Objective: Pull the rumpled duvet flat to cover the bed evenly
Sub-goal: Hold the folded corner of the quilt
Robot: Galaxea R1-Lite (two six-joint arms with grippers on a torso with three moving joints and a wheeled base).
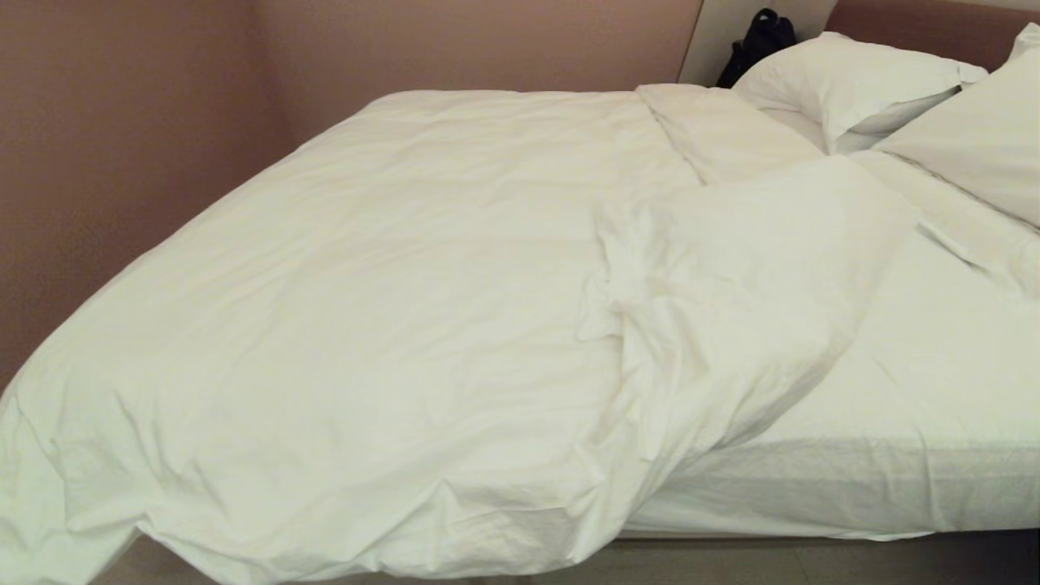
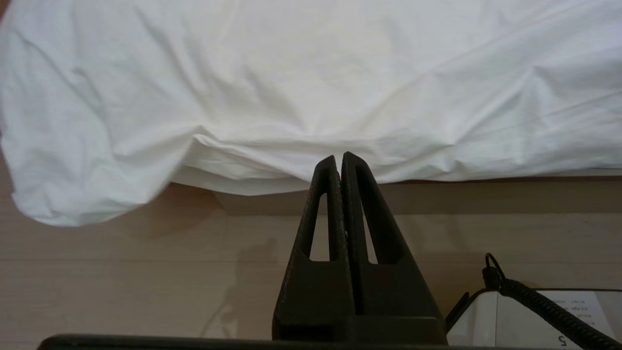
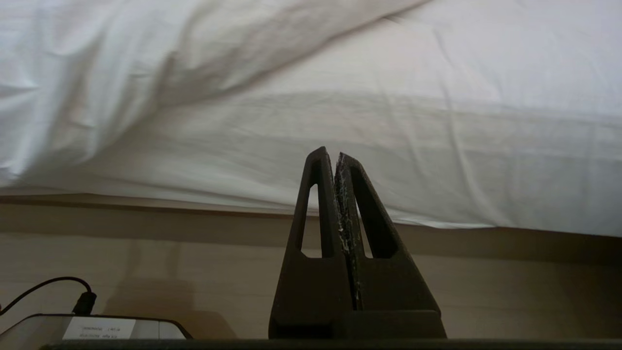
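Duvet [image 1: 366, 309] lies bunched, sheet [image 1: 918, 390] bare: no pull begun. Left claw [image 2: 340, 160] and right claw [image 3: 335, 158] hang clenched, empty, below the bed [image 3: 340, 218] edge. Next: open, grasp the hem ahead.

Neither arm appears in the head view. The duvet [image 1: 366, 325] runs off the lower left corner of that view, so its near corner and how far it hangs cannot be judged. It conceals the bed [image 1: 918, 487] surface beneath it, but the far edge against the wall can be made out. The right-hand pillow [image 1: 975, 138] is cut by the frame edge. A dark bag-like object [image 1: 760, 41] behind the left pillow [image 1: 845, 81] is partly hidden; its kind is indeterminate. The label [image 2: 573, 311] on the robot's base is unreadable in the left wrist view.
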